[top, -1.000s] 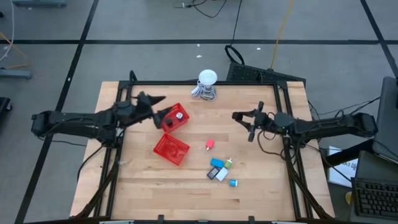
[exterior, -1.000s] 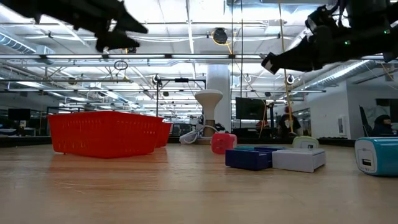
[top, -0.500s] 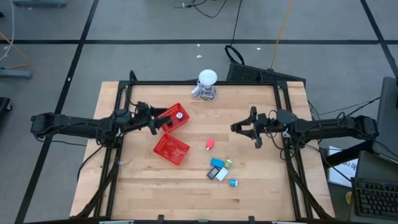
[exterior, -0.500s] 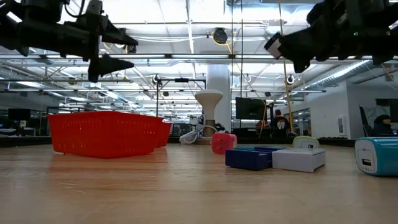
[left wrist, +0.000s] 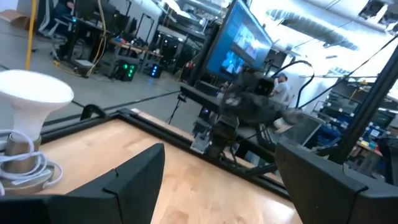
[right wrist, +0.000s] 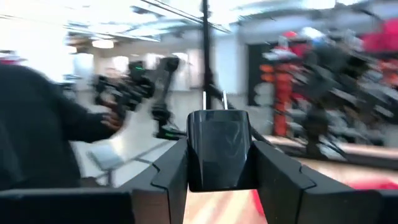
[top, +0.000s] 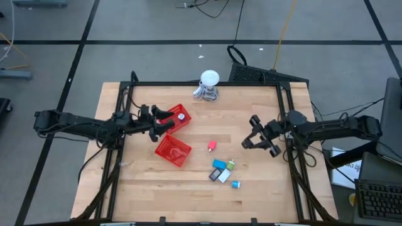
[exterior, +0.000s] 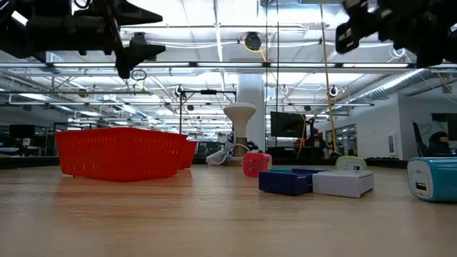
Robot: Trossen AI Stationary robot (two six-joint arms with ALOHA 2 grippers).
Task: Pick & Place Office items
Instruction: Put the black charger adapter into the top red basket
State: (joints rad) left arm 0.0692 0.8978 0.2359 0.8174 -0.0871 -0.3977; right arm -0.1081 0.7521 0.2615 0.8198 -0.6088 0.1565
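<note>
right gripper (top: 256,142) hovering near right edge, pinching a black block | office items (top: 221,169) lying toward front-centre, nearer it | left gripper (top: 164,122) spread wide over baskets (top: 173,150)

Red baskets (top: 173,135), white gadget (top: 209,85)

No text or label can be read anywhere

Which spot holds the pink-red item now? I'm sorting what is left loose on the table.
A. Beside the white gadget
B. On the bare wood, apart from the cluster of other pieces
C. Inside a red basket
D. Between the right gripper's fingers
B: in the high view the pink-red item lies alone on the table, between the lower red basket and the cluster.
</note>
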